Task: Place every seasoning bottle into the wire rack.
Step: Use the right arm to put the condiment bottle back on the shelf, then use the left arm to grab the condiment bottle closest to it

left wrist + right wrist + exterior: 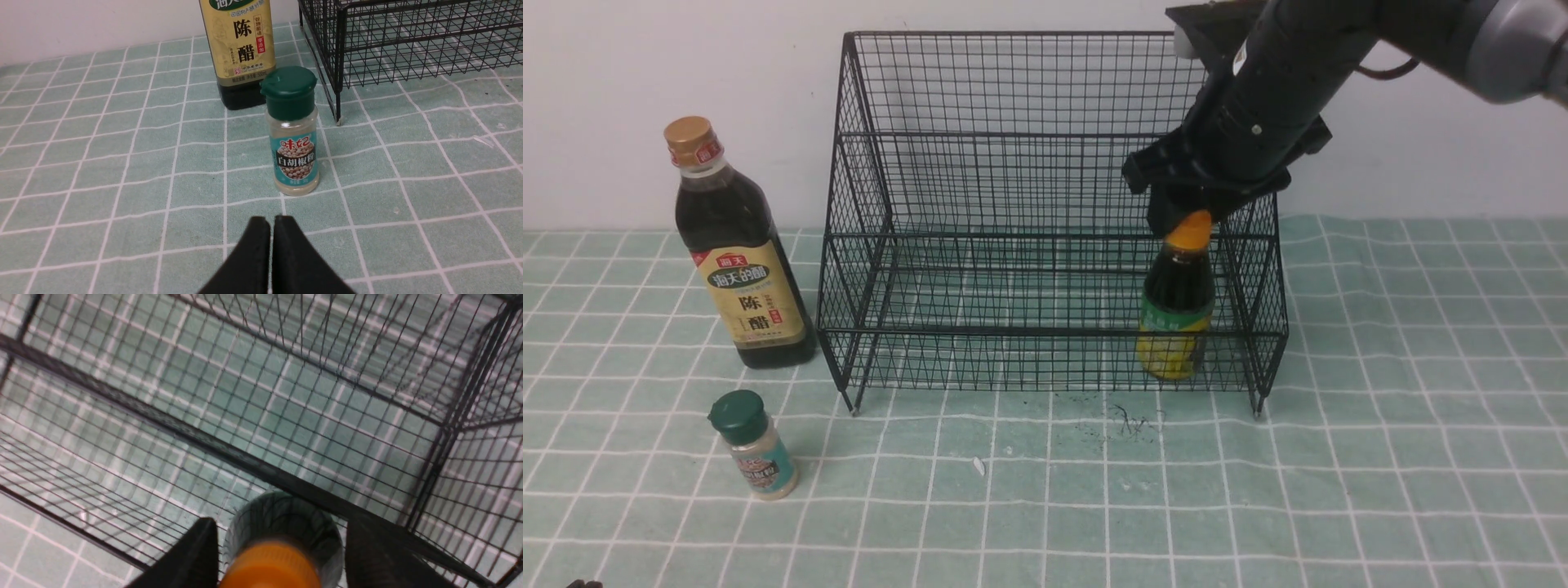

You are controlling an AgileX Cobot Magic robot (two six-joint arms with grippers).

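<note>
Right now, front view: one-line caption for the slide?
Right jaws open over orange-capped dark bottle in black wire-mesh rack; gold-capped vinegar bottle and green-capped shaker jar stand outside.

"陈醋" on the vinegar bottle [739, 261], "味妃" and "白胡椒粉" on the shaker jar [293, 139]

White wall [645, 82], green checked tablecloth [1421, 457]

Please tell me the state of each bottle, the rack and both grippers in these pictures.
wire rack: standing on the cloth, holds one bottle.
vinegar bottle: upright, capped, outside the rack.
green-capped shaker jar: upright, capped, outside the rack.
orange-capped bottle: upright in the lower tier, right end.
left gripper: fingers shut, empty.
right gripper: fingers open around that bottle's cap.
</note>
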